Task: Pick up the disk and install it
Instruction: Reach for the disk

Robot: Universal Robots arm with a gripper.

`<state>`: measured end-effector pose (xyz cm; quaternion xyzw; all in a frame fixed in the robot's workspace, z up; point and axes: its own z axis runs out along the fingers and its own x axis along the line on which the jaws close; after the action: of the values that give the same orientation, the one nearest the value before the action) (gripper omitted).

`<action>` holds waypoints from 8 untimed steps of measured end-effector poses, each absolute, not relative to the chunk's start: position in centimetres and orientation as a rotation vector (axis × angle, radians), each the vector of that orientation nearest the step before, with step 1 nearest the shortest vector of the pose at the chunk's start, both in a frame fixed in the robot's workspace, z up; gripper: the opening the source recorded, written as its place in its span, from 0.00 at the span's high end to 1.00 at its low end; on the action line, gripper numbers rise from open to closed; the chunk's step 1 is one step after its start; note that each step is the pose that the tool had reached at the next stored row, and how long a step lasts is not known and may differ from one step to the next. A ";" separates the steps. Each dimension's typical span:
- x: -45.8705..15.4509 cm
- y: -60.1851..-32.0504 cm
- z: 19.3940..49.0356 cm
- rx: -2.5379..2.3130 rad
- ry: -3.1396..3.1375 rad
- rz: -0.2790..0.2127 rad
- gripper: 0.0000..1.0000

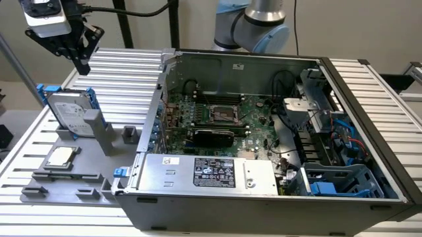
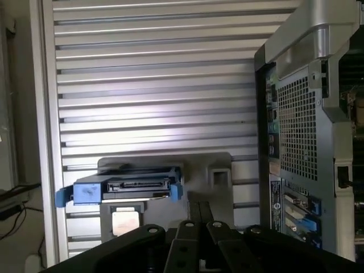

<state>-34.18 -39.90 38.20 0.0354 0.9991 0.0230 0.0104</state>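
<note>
**Desk:** Gripper status, pls?

**Op:** I've got the gripper point(image 1: 83, 68) high up at the exterior view's left, over the slatted alu table point(image 1: 125, 64). In the wrist view the fingers point(image 2: 195, 213) sit pressed side by side, with no gap that I can see and nothing btwn them. So it's closed on air and not touching anything.

**Desk:** And the disk?

**Op:** The disk point(image 1: 68, 112) isn't picked up yet. It stands on edge in a slot of the grey fixture point(image 1: 99, 133), with its white label toward the exterior cam and its blue carrier showing on both sides. It's below the gripper, and the two are well apart. My wrist cam sees it edge-on, connector side facing me.

**Desk:** Anything else on that fixture?

**Op:** A small square silver chip point(image 1: 61, 157) lies flat in its own pocket, just beside the disk on the side nearer the exterior cam. There are also a few bare grey blocks and posts.

**Desk:** The PC?

**Op:** The case point(image 1: 264, 217) lies open just beside the fixture, on the exterior view's right. I can see the mobo point(image 1: 224, 113) in the middle and the PSU point(image 1: 211, 173) along the near wall. The blue drive cage point(image 1: 343, 180) is in the near corner at the exterior view's right, w/ red and blue cables just behind it. The arm point(image 1: 260, 24) rises behind the case.
</note>
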 end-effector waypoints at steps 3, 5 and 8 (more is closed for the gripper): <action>-35.5 -39.9 38.1 0.110 3.118 0.071 1.00; -36.4 -39.9 38.0 0.110 3.118 0.071 1.00; -37.8 -39.9 37.8 0.110 3.118 0.070 1.00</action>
<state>-37.80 -39.90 37.84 0.0353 0.9991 0.0224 0.0104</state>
